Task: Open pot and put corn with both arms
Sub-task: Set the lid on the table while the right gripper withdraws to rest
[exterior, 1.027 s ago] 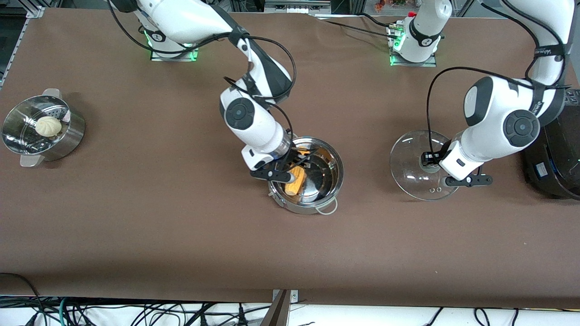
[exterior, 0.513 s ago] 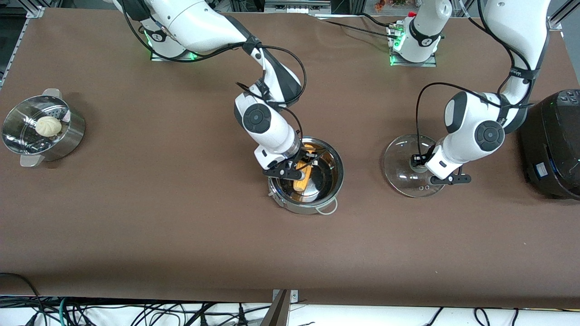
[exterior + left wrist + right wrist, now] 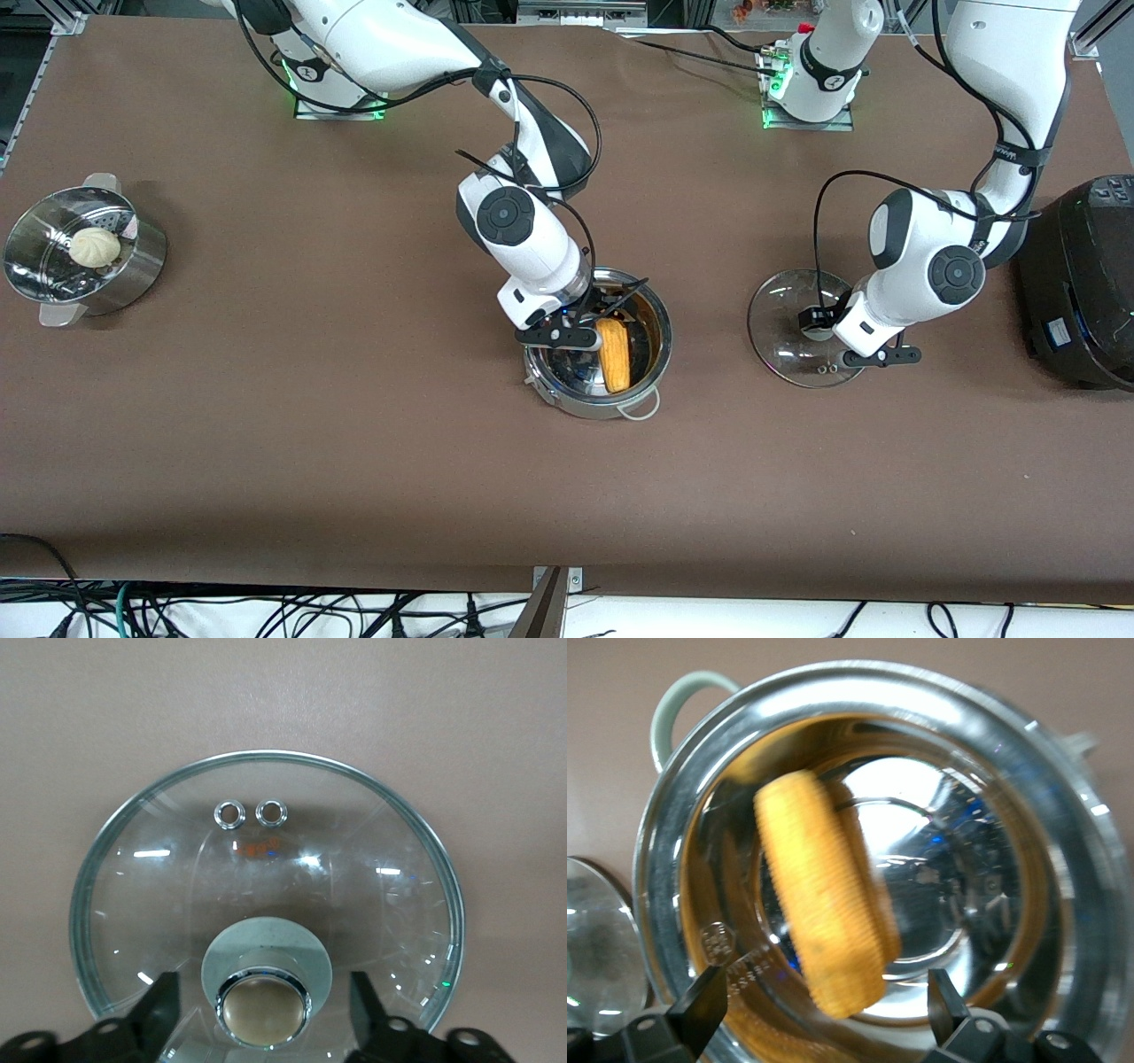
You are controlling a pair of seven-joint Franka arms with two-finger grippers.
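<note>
The shiny steel pot [image 3: 651, 372] sits mid-table with its lid off. The yellow-orange corn [image 3: 613, 354] lies inside it, also in the right wrist view [image 3: 824, 930]. My right gripper [image 3: 595, 321] is open over the pot [image 3: 1028, 753], its fingertips [image 3: 702, 997] spread apart from the corn. The glass lid [image 3: 784, 354] lies flat on the table toward the left arm's end. My left gripper [image 3: 828, 332] is open just over the lid's knob [image 3: 263, 1010], its fingers [image 3: 159, 1005] on either side of it without touching.
A perforated steel steamer bowl [image 3: 133, 275] with a pale bun [image 3: 94, 246] stands at the right arm's end. A black round cooker [image 3: 1076, 283] stands at the left arm's end, close to the left arm.
The right gripper let go of the corn, which now lies loose in the pot. The left arm lowered and set the lid flat, then opened its fingers off the knob.
</note>
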